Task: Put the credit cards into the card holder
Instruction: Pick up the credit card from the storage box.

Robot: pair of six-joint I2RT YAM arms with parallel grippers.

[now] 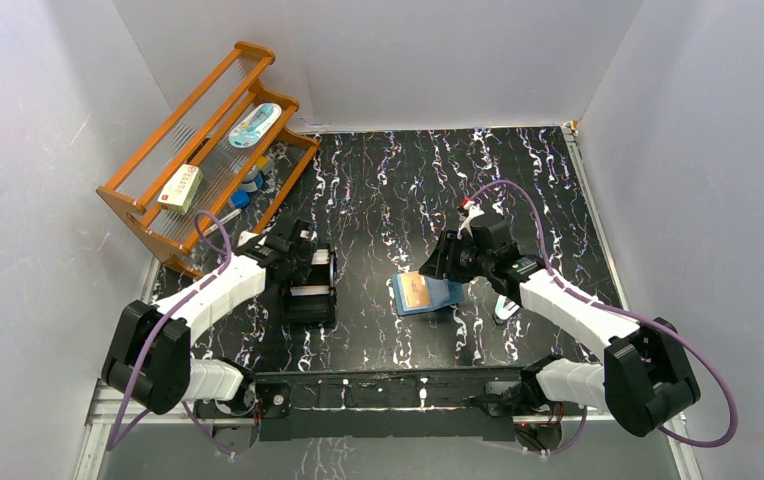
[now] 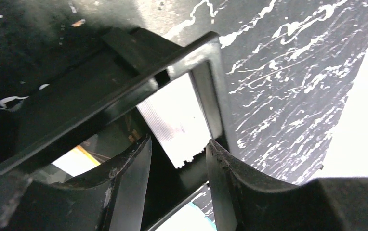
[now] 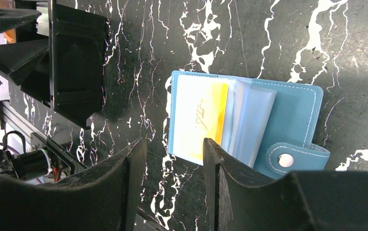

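Observation:
The card holder [image 1: 428, 294] lies open on the table, a teal wallet with pale blue pockets [image 3: 254, 120] and a snap tab [image 3: 288, 159]. An orange-yellow credit card [image 3: 211, 120] sits in its left pocket. My right gripper [image 3: 172, 154] hovers open above the wallet's far edge with nothing between its fingers. A stack of whitish credit cards [image 2: 177, 125] stands on edge in a black open-topped box [image 1: 308, 300]. My left gripper [image 2: 178, 159] is over that box, jaws apart on either side of the stack's end; I see no contact.
A wooden rack [image 1: 208, 150] stands at the back left with a white-and-red box [image 1: 181, 187] and small items on it. A small white and blue thing [image 1: 506, 308] lies right of the wallet, partly under my right arm. White walls close in three sides.

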